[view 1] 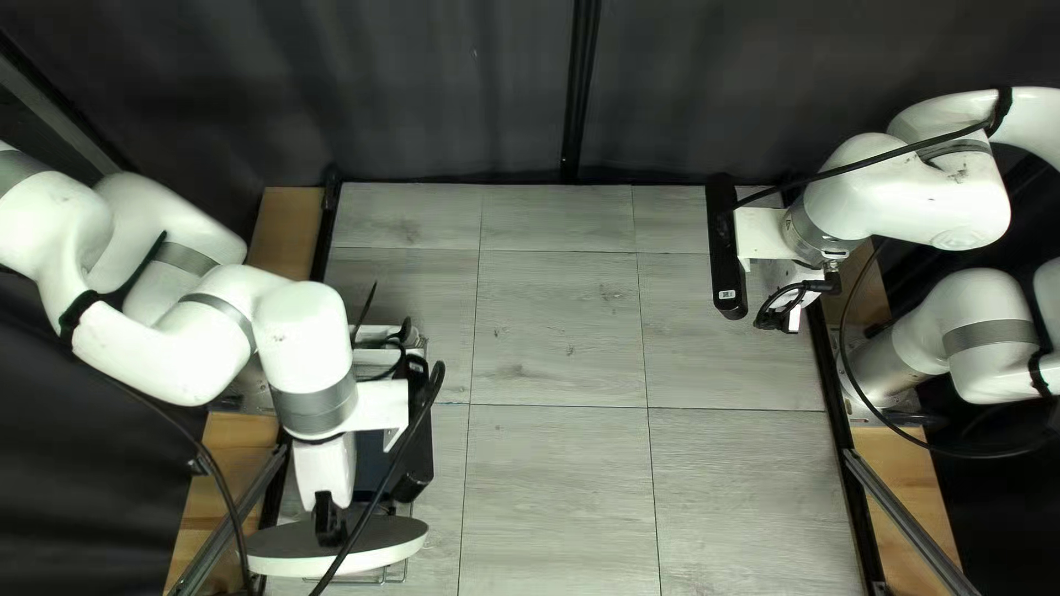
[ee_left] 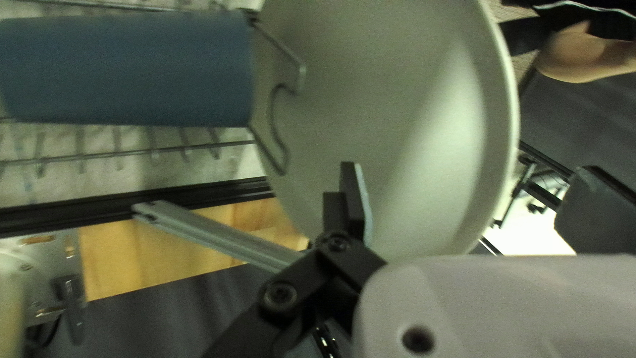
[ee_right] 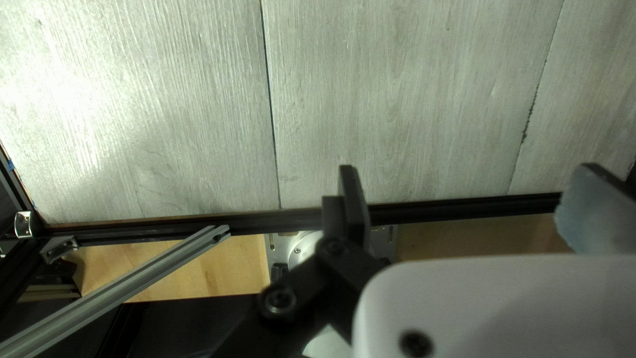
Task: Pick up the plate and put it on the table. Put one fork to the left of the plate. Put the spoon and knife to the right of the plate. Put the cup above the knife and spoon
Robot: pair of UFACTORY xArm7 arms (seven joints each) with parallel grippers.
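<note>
One plate (view 1: 389, 557) was seen tilted in the wire rack (ee_left: 159, 152). The left gripper (view 1: 329, 524) was positioned at it, jaws parted. The right gripper (view 1: 780, 322) was held over the worktop (view 1: 558, 331), its jaws also spread apart.

A robotics lab is suggested by what can be seen: the white left arm (view 1: 155, 348) and right arm (view 1: 905, 199) are mounted at opposite sides of the grey table (view 1: 558, 331), with black cables (view 1: 922, 146) strung along them. Beside the table, metal struts (ee_right: 132, 282) and wooden boards (view 1: 293, 221) are fitted; behind it, a dark curtain (view 1: 442, 88) is hung.
</note>
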